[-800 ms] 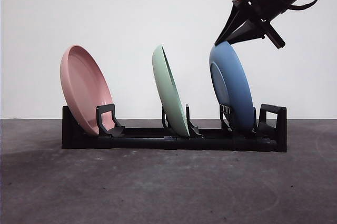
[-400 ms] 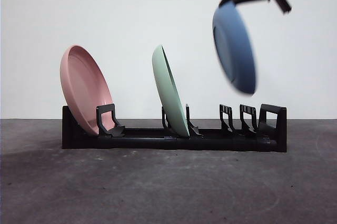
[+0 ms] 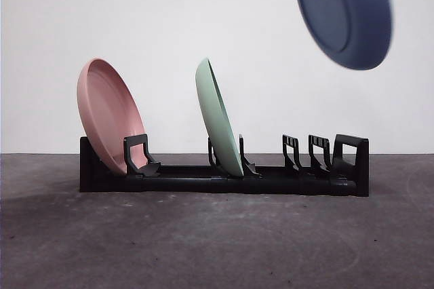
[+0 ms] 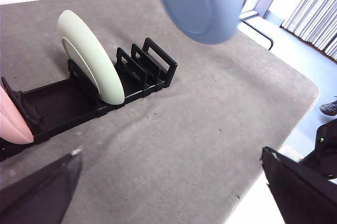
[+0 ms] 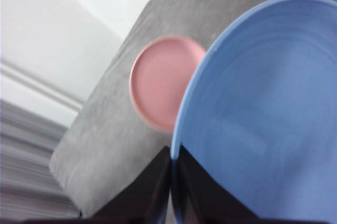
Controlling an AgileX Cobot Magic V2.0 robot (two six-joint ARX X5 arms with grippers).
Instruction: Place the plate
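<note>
Blue plate (image 3: 343,12) aloft at upper right, tilted, well above rack's right end, touching nothing below. Right gripper (image 5: 171,182) clamped on plate rim; plate fills its wrist view. Left gripper (image 4: 168,182) spread wide, empty, near side of table, waiting. Black rack (image 3: 224,179): pink plate (image 3: 108,114) in left slot, green plate (image 3: 218,118) in middle slot, right slots (image 3: 308,157) vacant. Judgement: plate is out of the rack and being carried away from it, no slot alignment needed.
</note>
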